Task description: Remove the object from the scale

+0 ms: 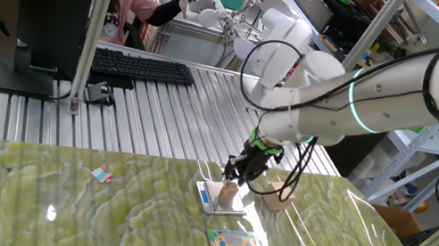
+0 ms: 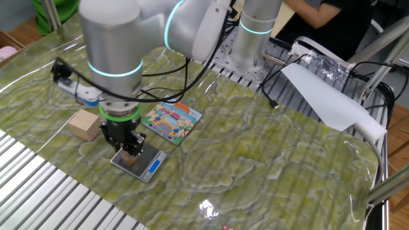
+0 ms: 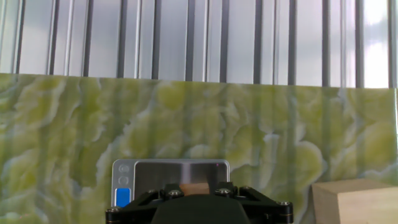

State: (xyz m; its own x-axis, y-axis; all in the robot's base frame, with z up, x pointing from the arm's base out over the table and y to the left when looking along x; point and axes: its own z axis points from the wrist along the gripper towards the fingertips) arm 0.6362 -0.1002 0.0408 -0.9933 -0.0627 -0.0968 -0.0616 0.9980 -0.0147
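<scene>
Tool [image 3: 196, 194]: black, angular, fingers pinched on the object.
Object [image 3: 194, 188]: tiny tan wooden cube, over the scale's plate.
Scale [image 2: 151, 165]: thin square, silvery plate, blue strip.
Counter [image 2: 268, 153]: glossy green marbled.

one tiny tan-brown wooden cube [image 3: 194, 188]. one thin square scale [image 2: 142, 164] with a silvery plate and blue strip. one larger pale tan wooden block [image 2: 85, 124], at nine o'clock of the scale in the other fixed view. one colourful illustrated card [image 2: 171, 121]. one small pale-blue-and-pink scrap [image 1: 102, 176]. one black two-finger gripper [image 2: 130, 148].
</scene>
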